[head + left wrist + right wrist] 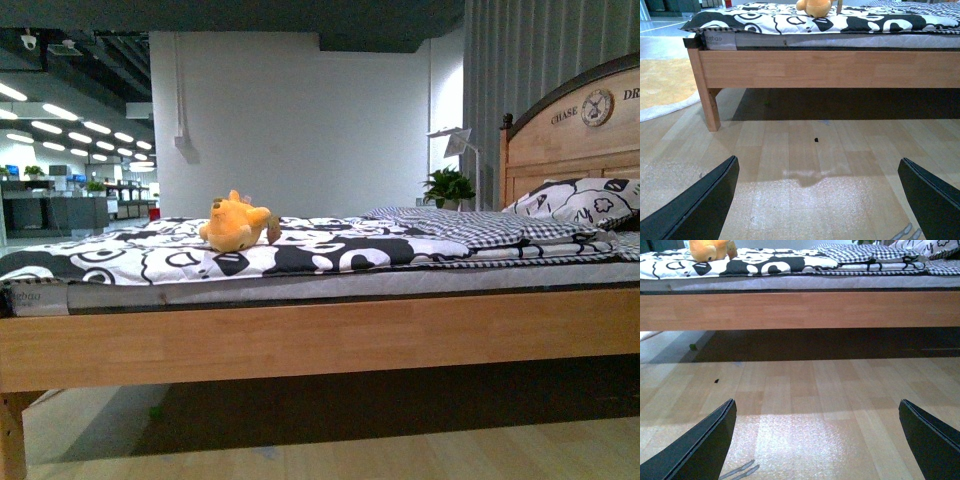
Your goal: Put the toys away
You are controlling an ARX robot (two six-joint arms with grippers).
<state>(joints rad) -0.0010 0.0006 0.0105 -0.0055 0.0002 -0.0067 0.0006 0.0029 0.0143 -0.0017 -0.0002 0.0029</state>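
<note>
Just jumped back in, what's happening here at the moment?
Nothing is being handled yet. The orange plush toy lies untouched on the black-and-white cover of the bed. The left gripper and right gripper are both open and empty, low over the wooden floor, facing the bed's side.

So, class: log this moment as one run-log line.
plush toy on bed, untouched | left end effector open, empty | right end effector open, empty

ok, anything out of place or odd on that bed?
Just the orange plush toy and a smaller brown item beside it, lying on the black-and-white bedspread toward the foot end. Otherwise tidy; nothing looks spilled or damaged.
</note>
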